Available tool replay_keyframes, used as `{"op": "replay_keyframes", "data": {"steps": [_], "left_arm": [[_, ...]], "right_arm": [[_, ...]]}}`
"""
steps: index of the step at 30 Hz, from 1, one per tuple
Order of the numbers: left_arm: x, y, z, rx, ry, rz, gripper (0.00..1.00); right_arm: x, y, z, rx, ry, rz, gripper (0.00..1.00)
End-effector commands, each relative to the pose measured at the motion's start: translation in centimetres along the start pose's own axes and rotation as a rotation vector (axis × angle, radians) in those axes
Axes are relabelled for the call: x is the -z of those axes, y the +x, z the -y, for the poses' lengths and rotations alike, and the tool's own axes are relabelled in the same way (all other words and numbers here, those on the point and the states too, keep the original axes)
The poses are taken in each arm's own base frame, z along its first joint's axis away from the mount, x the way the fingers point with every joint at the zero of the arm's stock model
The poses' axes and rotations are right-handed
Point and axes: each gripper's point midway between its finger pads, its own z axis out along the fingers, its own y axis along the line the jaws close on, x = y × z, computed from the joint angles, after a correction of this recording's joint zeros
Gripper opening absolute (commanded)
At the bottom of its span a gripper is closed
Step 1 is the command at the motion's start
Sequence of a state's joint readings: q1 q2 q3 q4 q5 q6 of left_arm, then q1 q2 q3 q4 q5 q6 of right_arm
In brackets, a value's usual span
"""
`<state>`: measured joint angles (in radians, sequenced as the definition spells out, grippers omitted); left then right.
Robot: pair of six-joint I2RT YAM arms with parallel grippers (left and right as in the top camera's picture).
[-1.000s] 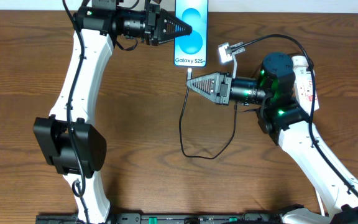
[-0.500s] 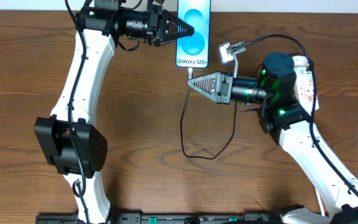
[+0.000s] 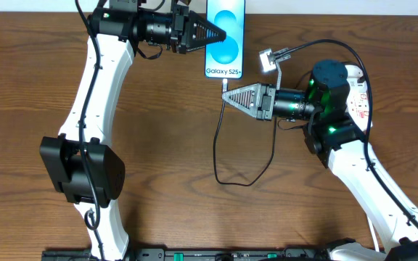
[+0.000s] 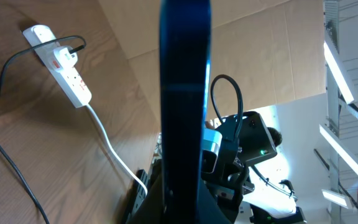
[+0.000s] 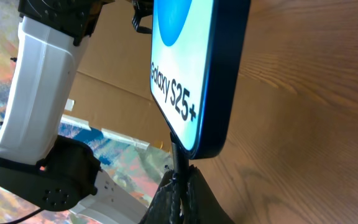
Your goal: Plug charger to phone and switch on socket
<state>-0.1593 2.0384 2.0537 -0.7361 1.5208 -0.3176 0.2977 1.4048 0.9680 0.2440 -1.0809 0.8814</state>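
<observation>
Your left gripper (image 3: 219, 34) is clamped on the phone (image 3: 227, 47), screen up at the far side of the table (image 3: 158, 145). Your right gripper (image 3: 226, 92) pinches the charger (image 3: 215, 148) tip just below its bottom edge. Square the tip to that edge, then push straight in, gently.

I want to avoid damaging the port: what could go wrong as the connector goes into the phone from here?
1. The connector, pinched in the right fingers, sits right at the bottom edge of the phone. The port is not visible, so an off-line push may scrape or bend the tip.
2. The left fingers hold the phone by one side only, so that push might twist it loose.
</observation>
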Motion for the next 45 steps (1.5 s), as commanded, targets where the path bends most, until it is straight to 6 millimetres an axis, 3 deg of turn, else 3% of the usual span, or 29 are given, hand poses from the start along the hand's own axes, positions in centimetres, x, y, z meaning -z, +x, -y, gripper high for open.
{"op": "replay_keyframes", "data": {"steps": [1,45], "left_arm": [[0.04,0.23,1.5,-0.029,0.048,-0.018,0.07],[0.02,0.33,1.47,-0.015,0.048,-0.02,0.07]], "right_arm": [[-0.17,-0.27,-1.08,0.023,-0.011,0.006,0.01],[-0.32,-0.58,-1.05,-0.012,-0.003,0.025,0.01]]}}
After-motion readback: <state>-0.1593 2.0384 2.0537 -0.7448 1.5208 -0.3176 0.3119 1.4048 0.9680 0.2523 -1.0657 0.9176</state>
